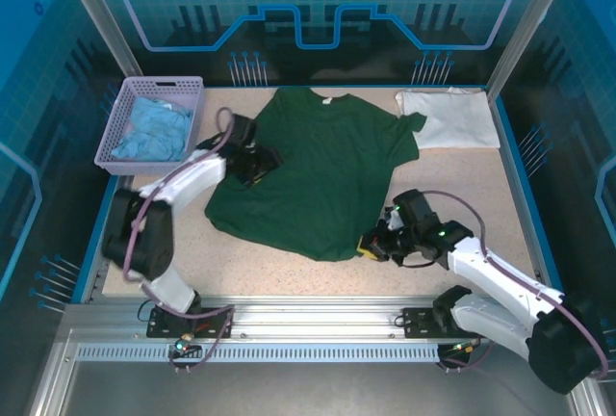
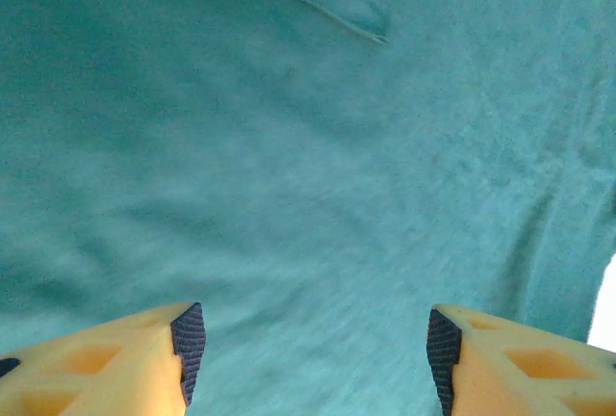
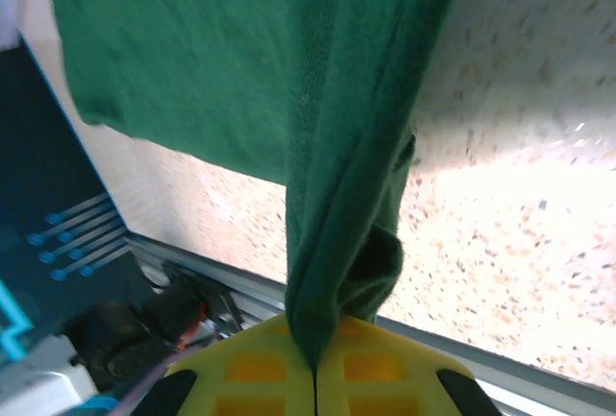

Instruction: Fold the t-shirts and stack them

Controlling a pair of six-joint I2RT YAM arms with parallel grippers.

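A large dark green t-shirt (image 1: 313, 180) lies spread on the speckled table (image 1: 539, 214), neck label toward the back. A white t-shirt (image 1: 450, 116) lies folded at the back right. My left gripper (image 1: 258, 164) hovers over the green shirt's left side, open, with green cloth (image 2: 308, 195) below and nothing between its fingers (image 2: 188, 344). My right gripper (image 1: 371, 246) is at the shirt's lower right hem, shut on a bunched fold of the green t-shirt (image 3: 337, 243) that rises out of the closed jaws.
A lilac basket (image 1: 123, 132) holding light blue cloth (image 1: 154, 129) stands at the back left. The metal rail (image 1: 318, 325) with both arm bases runs along the near edge. Blue enclosure walls (image 1: 539, 161) ring the table.
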